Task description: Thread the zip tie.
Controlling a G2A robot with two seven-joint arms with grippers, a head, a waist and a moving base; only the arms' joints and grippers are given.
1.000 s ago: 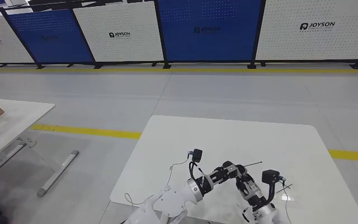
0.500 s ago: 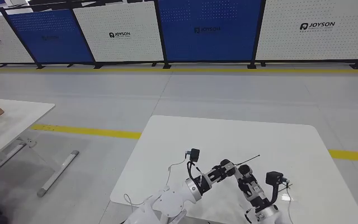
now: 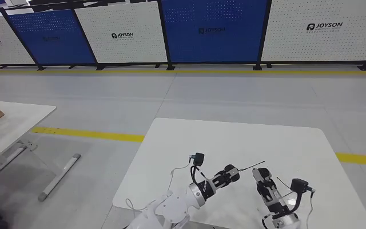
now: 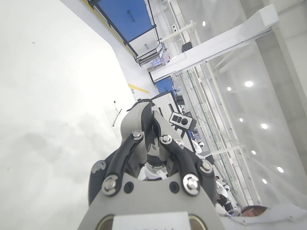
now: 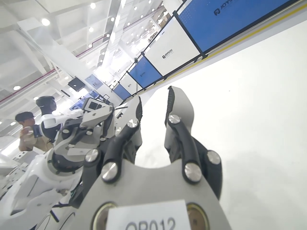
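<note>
Two arms are hanging over the near part of the white table in the top view. We are seeing the left gripper squeezing tight on one end of the zip tie. The thin black tie is sticking out from it and pointing toward the far right side of the table. The right gripper is sitting just beside the free end of the tie, a little nearer to the robot. We are not able to tell from up here if it is touching the tie.

In the left wrist view, we are looking along the left gripper. Its two fingers are pressing together, and a dark bit of the zip tie is poking out at their tips. A thin dark strip is lying flat on the table near those tips.

In the right wrist view, the right gripper is holding its fingers spread apart, with nothing between them. It is hanging over the table. Farther off, the left gripper is showing beside it, with its fingers pinching shut.
</note>
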